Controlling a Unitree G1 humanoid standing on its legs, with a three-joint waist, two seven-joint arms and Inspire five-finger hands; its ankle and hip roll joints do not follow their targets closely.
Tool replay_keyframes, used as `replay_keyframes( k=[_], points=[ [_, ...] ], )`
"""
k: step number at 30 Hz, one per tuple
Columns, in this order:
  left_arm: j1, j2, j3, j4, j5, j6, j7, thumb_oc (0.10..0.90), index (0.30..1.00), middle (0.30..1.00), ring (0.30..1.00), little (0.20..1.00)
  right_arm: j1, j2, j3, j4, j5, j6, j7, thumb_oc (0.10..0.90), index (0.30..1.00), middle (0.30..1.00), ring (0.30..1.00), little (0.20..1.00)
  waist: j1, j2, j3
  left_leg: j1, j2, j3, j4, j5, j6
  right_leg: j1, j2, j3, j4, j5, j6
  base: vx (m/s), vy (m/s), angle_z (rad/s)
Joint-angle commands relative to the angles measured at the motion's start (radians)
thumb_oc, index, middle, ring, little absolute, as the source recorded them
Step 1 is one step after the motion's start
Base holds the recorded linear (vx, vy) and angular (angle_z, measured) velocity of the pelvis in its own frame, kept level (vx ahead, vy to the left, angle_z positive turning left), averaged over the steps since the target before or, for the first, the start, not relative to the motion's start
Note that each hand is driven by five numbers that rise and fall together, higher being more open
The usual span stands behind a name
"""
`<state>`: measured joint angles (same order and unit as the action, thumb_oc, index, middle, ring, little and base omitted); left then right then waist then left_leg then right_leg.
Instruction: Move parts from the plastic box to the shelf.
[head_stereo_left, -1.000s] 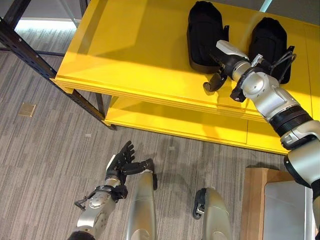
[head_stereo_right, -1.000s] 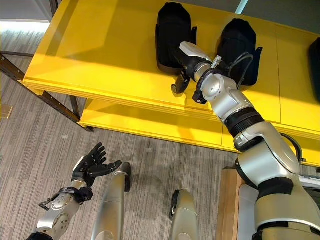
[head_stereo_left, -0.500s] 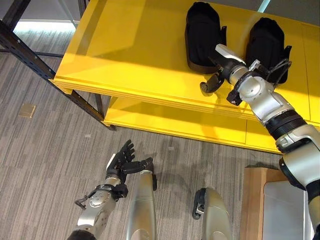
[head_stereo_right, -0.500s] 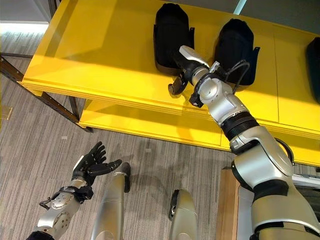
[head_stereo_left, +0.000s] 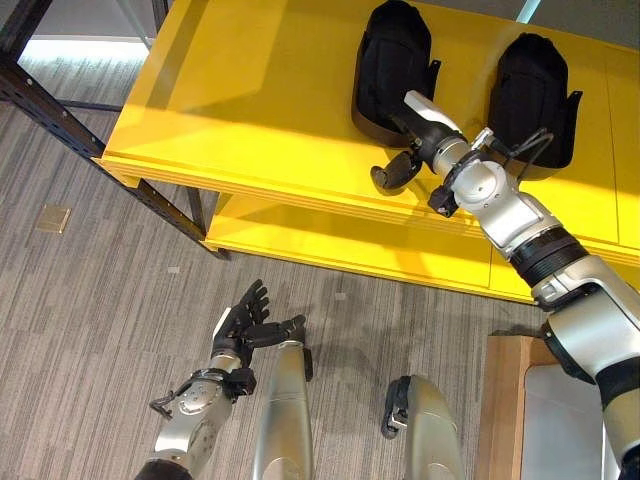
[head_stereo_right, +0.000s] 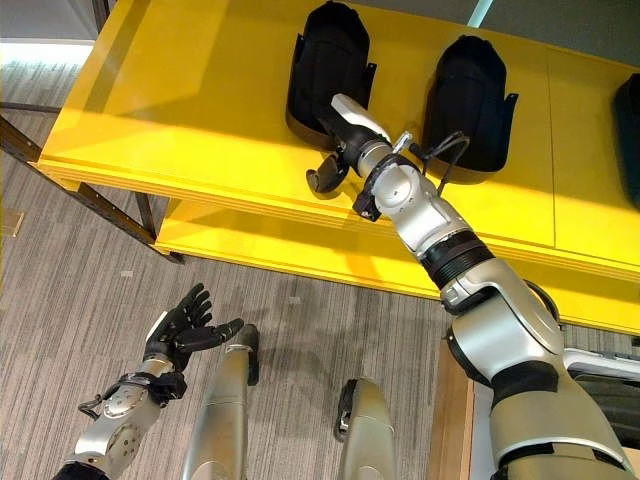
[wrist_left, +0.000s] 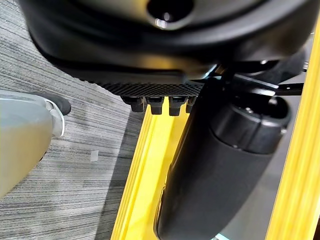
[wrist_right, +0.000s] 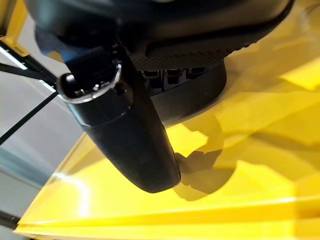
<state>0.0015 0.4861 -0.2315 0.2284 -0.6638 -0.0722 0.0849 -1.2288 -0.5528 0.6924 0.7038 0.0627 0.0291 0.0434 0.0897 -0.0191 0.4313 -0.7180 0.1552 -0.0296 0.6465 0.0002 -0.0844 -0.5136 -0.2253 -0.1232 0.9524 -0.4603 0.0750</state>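
Two black moulded parts lie on the top board of the yellow shelf (head_stereo_left: 250, 100). My right hand (head_stereo_left: 412, 138) reaches over the front edge to the left black part (head_stereo_left: 390, 60). Its fingers lie against that part's near end, and its thumb (head_stereo_left: 388, 177) hangs free over the board in front. The right wrist view shows the thumb (wrist_right: 125, 135) standing clear of the part (wrist_right: 200, 95). The second black part (head_stereo_left: 530, 85) lies just to the right, untouched. My left hand (head_stereo_left: 243, 322) hangs low over the carpet with its fingers spread, holding nothing.
A lower yellow board (head_stereo_left: 330, 245) sits under the top one. A third black part (head_stereo_right: 632, 130) shows at the shelf's right end. A black rack post (head_stereo_left: 60, 120) slants at the left. A wooden frame (head_stereo_left: 505, 400) with a grey box (head_stereo_left: 575, 420) stands at lower right.
My right hand has moved left along the shelf's front, and the left black part has slid a little left with it. The left hand has stayed put.
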Motion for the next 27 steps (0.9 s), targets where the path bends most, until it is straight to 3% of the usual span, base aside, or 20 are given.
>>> replay_keyframes(
  k=[1, 27],
  points=[
    [-0.024, -0.002, -0.007, -0.038, -0.02, -0.075, 0.015, 0.9, 1.0, 1.0, 1.0, 1.0, 0.003, 0.037, -0.067, -0.067, 0.059, -0.064, -0.023, 0.9, 1.0, 1.0, 1.0, 1.0, 0.04, -0.017, -0.039, 0.016, 0.056, -0.055, 0.115, -0.15, -0.009, -0.001, -0.024, 0.0, -0.098, 0.122, 0.002, 0.0, 0.0, 0.0],
    [-0.02, -0.014, 0.002, -0.036, -0.002, -0.069, 0.02, 0.9, 1.0, 1.0, 1.0, 1.0, 0.062, -0.042, -0.051, -0.141, -0.018, -0.055, 0.006, 0.9, 1.0, 1.0, 1.0, 1.0, 0.021, -0.025, -0.036, 0.017, 0.064, -0.053, 0.125, -0.157, -0.008, -0.01, -0.021, 0.007, -0.086, 0.113, 0.001, 0.0, 0.0, 0.0]
  ],
)
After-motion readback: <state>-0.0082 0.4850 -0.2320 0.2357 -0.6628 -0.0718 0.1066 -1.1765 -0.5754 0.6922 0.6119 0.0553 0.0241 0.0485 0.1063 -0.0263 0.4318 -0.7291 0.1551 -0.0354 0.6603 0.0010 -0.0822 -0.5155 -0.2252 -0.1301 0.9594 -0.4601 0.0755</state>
